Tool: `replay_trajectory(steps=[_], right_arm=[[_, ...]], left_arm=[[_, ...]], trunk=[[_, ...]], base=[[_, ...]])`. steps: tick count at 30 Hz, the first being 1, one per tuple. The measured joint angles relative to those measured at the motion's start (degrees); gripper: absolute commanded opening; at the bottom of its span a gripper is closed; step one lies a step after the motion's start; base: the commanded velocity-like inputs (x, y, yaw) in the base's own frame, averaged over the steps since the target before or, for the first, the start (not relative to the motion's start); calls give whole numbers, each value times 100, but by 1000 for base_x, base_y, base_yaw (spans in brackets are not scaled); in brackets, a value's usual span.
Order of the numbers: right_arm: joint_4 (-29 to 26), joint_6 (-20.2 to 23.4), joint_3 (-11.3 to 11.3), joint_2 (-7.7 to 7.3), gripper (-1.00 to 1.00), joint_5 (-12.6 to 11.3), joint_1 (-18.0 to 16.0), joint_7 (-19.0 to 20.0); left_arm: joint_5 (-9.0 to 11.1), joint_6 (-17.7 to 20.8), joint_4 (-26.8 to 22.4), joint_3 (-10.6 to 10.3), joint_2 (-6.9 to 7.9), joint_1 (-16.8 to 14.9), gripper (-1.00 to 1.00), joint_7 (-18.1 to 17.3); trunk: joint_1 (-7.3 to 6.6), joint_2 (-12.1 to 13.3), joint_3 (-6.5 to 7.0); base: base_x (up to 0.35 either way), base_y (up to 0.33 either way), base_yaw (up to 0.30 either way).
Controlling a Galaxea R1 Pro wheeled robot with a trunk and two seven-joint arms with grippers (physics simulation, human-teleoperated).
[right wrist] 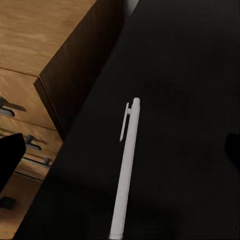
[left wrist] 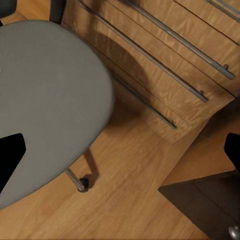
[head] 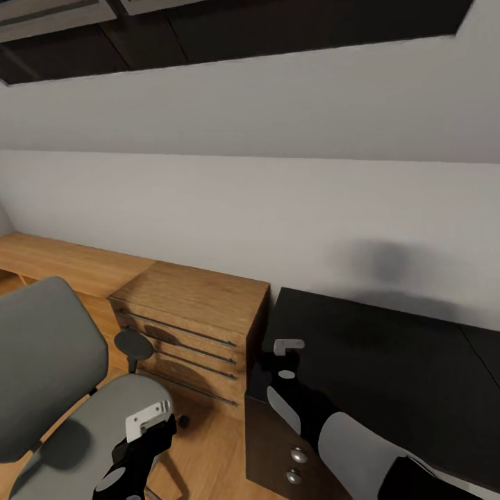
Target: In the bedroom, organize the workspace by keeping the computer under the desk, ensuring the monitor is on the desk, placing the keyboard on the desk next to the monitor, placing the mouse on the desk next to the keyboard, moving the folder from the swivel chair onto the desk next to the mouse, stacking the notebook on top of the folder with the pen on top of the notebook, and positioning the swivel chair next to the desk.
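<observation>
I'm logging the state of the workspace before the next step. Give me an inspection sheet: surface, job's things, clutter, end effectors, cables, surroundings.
Surface: the desk has a glossy black top, bare in the head view.
Job's things: the pen lies flat on the desk top near its edge; the swivel chair stands on the floor, its seat bare.
Clutter: nothing seen.
End effectors: the left end effector hangs over the chair seat, the right end effector over the desk's near corner; both look open and hold nothing.
Cables: nothing seen.
Surroundings: a wooden drawer chest stands between chair and desk, against a white wall, on a wooden floor.
</observation>
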Motion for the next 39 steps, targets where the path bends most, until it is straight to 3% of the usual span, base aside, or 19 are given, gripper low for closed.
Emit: replay_trajectory(steps=[4,7,10,20,26,39], right_arm=[[18,637,-15,0,100,-56,-4,1],[18,783,-34,0,100,-65,-4,-7],[19,842,-41,0,100,-67,-6,-14],[26,895,-60,0,100,-71,-7,-42],[21,1033,-67,0,100,-75,-3,-50],[20,1215,-277,0,100,-85,-5,-51]], left_arm=[[0,0,-16,24,-8,0,100,19],[0,0,-18,18,-17,0,100,23],[0,0,-19,17,-19,0,100,25],[1,0,-19,24,-17,0,100,34],[0,0,-19,18,-18,0,100,34],[1,0,-19,3,-26,0,100,35]], trunk=[[0,0,0],[0,0,0],[0,0,0],[219,-400,-179],[220,-401,-180],[505,-921,-413]], base=[[4,2,0],[1,1,0],[0,0,0],[0,0,0],[0,0,0],[0,0,0]])
